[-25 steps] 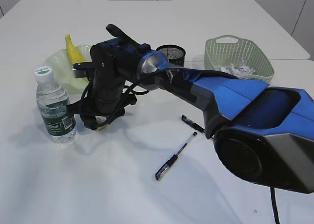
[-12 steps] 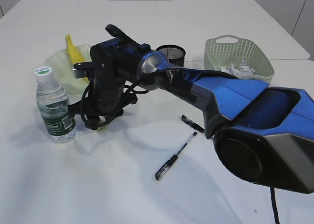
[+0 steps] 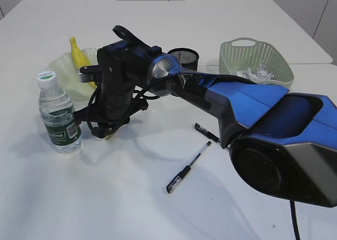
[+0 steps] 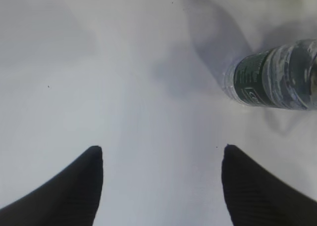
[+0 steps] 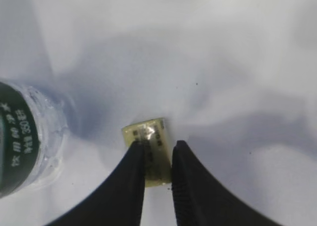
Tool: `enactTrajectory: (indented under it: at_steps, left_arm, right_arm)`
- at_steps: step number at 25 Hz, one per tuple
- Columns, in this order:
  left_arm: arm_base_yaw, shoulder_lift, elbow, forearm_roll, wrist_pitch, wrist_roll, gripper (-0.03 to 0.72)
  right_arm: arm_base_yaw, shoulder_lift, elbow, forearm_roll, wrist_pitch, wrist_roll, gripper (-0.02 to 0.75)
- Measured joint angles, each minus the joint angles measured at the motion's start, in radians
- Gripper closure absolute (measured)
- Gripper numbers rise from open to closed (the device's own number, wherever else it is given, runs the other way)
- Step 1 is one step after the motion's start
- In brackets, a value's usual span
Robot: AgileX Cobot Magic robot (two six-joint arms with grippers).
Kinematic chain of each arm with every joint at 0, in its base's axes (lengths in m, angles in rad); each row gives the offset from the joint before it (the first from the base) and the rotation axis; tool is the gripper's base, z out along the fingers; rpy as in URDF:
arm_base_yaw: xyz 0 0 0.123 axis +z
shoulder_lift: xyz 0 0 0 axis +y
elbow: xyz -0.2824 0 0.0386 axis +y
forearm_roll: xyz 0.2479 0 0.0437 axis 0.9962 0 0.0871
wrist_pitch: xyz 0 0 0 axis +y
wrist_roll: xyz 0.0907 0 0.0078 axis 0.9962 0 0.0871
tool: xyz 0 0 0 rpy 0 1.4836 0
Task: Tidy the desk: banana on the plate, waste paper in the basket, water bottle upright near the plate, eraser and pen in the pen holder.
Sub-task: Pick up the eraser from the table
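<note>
My right gripper (image 5: 157,147) reaches across to the left of the table (image 3: 105,132) and is shut on the small yellowish eraser (image 5: 148,133), which sits low at the table surface (image 3: 109,137). The water bottle (image 3: 58,116) stands upright just left of it, near the pale green plate (image 3: 59,66) that holds the banana (image 3: 79,53). It also shows in the right wrist view (image 5: 22,137). The black pen (image 3: 188,168) lies on the table at the centre front. The black mesh pen holder (image 3: 185,56) stands behind the arm. My left gripper (image 4: 161,156) is open and empty over bare table.
A green basket (image 3: 274,66) with crumpled paper (image 3: 255,74) stands at the back right. A short black piece (image 3: 206,132) lies near the pen. The right arm's blue body fills the right front. The bottle (image 4: 277,80) is at the upper right of the left wrist view.
The right wrist has shifted only very slightly at the eraser, and the right gripper has closed on it; nothing else has moved.
</note>
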Motion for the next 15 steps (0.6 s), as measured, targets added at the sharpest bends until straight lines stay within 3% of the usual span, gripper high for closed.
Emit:
enactTrajectory:
  at_steps: [5,11,15]
  left_arm:
    - [0.000,0.000,0.000,0.000,0.000,0.000,0.159]
    - [0.000,0.000,0.000,0.000,0.000,0.000,0.159]
    - [0.000,0.000,0.000,0.000,0.000,0.000,0.159]
  right_arm:
    - [0.000,0.000,0.000,-0.004,0.002,0.000,0.617]
    - [0.000,0.000,0.000,-0.006,0.002,-0.011,0.475]
    - [0.000,0.000,0.000,0.012,0.002,-0.015,0.440]
